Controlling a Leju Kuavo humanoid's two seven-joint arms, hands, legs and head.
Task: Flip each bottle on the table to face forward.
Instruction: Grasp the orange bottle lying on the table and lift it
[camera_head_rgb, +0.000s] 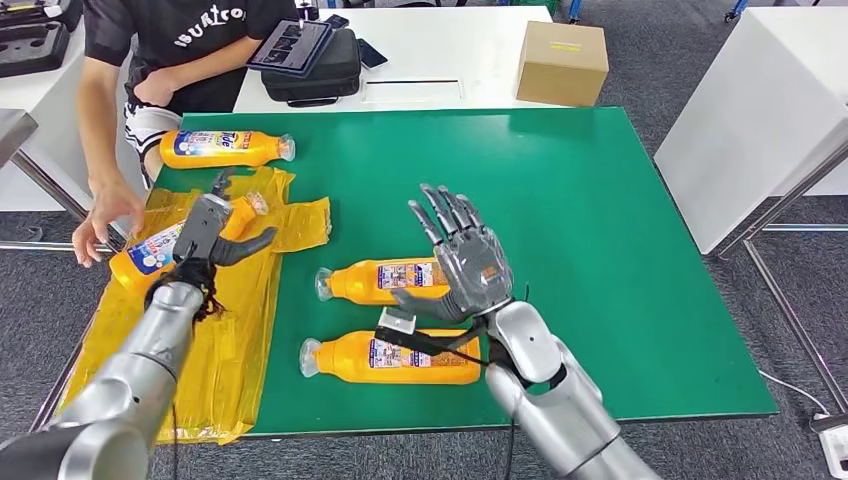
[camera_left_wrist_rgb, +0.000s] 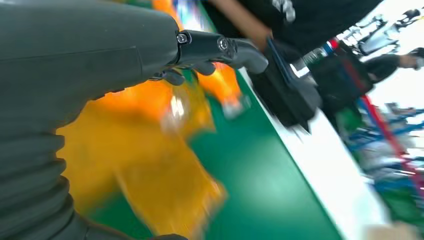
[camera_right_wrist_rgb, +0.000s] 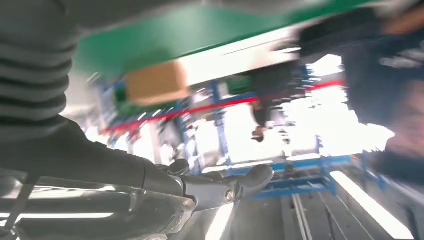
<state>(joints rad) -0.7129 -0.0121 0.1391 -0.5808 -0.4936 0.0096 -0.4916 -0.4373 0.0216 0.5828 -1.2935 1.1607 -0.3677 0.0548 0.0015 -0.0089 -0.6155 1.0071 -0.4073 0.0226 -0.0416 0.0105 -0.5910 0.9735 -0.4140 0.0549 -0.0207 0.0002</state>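
Observation:
Several orange bottles with blue-and-white labels lie on the green table (camera_head_rgb: 600, 250). One bottle (camera_head_rgb: 225, 148) is at the far left corner. Another bottle (camera_head_rgb: 148, 252) lies on a yellow plastic sheet (camera_head_rgb: 240, 330), and my left hand (camera_head_rgb: 212, 232) moves well above it with fingers spread, holding nothing. In the left wrist view this bottle (camera_left_wrist_rgb: 220, 82) is a blur beyond the fingers (camera_left_wrist_rgb: 225, 50). Two more bottles (camera_head_rgb: 385, 280) (camera_head_rgb: 390, 357) lie side by side in the middle, caps to the left. My right hand (camera_head_rgb: 465, 262) is raised above them, open, fingers fanned out.
A person sits at the table's far left corner; one hand (camera_head_rgb: 100, 215) reaches to the base of the bottle on the sheet. Behind the green table a white table carries a cardboard box (camera_head_rgb: 562, 62) and a black bag (camera_head_rgb: 312, 68) with a tablet.

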